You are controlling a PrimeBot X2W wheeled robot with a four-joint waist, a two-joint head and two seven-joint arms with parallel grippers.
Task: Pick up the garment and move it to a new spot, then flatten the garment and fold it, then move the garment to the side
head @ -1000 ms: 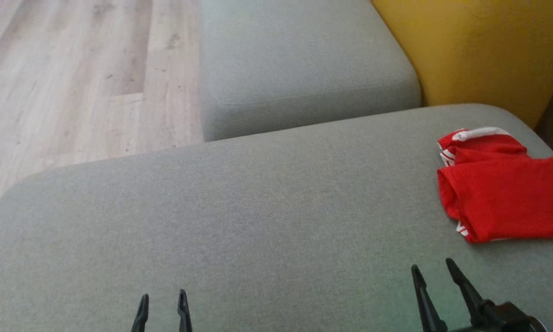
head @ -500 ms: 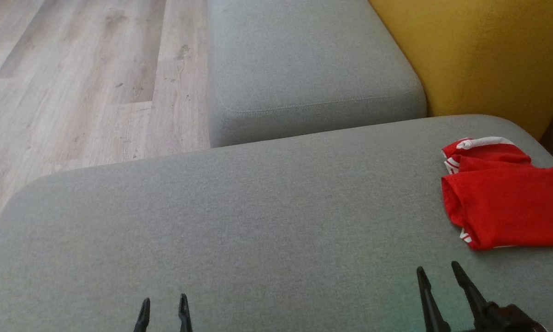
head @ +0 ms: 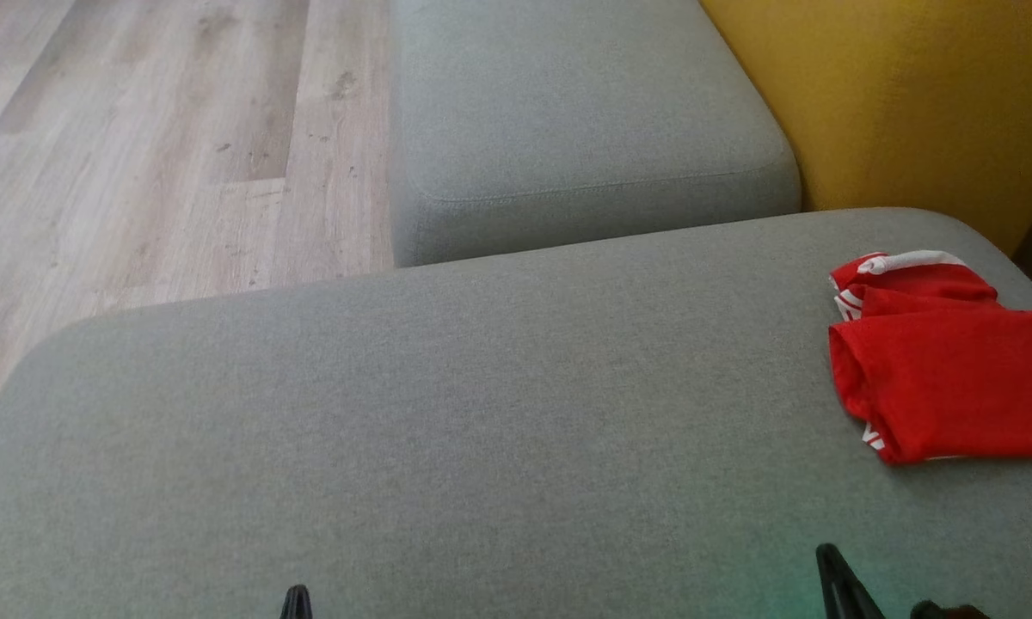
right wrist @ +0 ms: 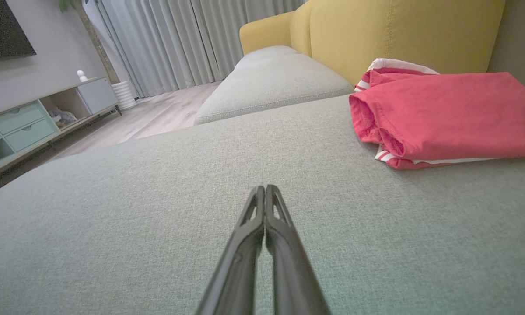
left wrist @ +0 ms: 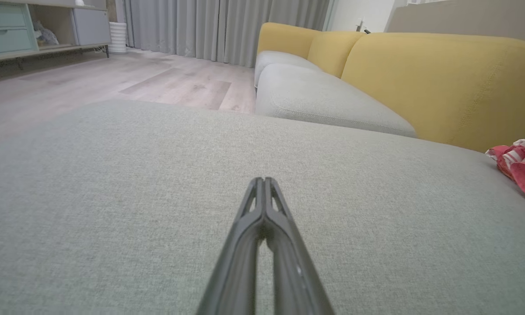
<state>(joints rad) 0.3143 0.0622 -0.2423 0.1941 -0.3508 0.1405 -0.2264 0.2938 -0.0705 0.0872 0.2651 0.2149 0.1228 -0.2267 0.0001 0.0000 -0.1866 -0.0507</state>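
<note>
- Your left jaws are sitting pressed together, holding nothing, low over the grey seat cushion [head: 482, 413].
- Your right jaws are likewise sitting closed and empty, with the red garment [head: 946, 378] lying ahead to their right, apart from them.
- The garment is lying folded at the cushion's right end, near the yellow backrest [head: 894, 103].

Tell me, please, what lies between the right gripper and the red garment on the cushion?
Bare grey cushion: nothing sits between the shut right gripper and the folded red garment, as the right wrist view shows.

no readable text, labels or signs
</note>
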